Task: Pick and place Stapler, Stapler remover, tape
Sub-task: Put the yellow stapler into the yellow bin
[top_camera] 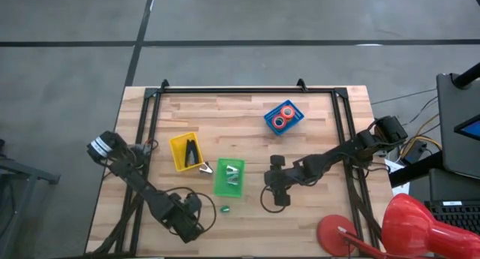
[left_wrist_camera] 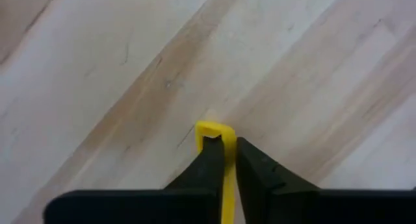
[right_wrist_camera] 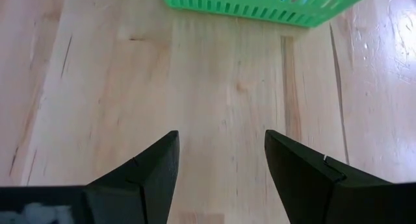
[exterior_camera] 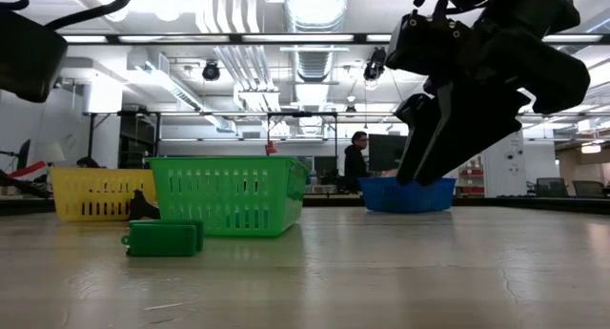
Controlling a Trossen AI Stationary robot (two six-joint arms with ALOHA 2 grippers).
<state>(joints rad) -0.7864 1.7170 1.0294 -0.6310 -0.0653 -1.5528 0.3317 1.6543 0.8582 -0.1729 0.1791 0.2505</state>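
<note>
My left gripper (left_wrist_camera: 225, 145) (top_camera: 193, 227) is near the table's near edge, shut on a thin yellow band (left_wrist_camera: 209, 128), seemingly the yellow tape. My right gripper (right_wrist_camera: 221, 146) (top_camera: 276, 202) (exterior_camera: 420, 179) hangs open above bare wood, to the right of the green basket (top_camera: 229, 177). A black stapler (top_camera: 193, 150) lies in the yellow basket (top_camera: 180, 148). Red and orange tape rolls (top_camera: 283, 118) sit in the blue basket (top_camera: 271, 124). A small green thing (top_camera: 224, 209) (exterior_camera: 163, 238) rests flat on the table before the green basket. A black and silver thing lies between the yellow and green baskets. My left gripper pinches the yellow band between its two fingers. The band's far end (left_wrist_camera: 209, 128) bends over one fingertip (left_wrist_camera: 211, 152). The fingers point down at the tabletop. Whether the band touches the wood cannot be told.
Three baskets stand mid-table: yellow on the left, green (exterior_camera: 229, 195) in the middle, blue toward the far right. A red lamp-like object (top_camera: 405, 227) sits at the near right corner. Bare wood (top_camera: 315, 214) lies under and right of my right gripper. A person (exterior_camera: 356, 157) stands far behind the table.
</note>
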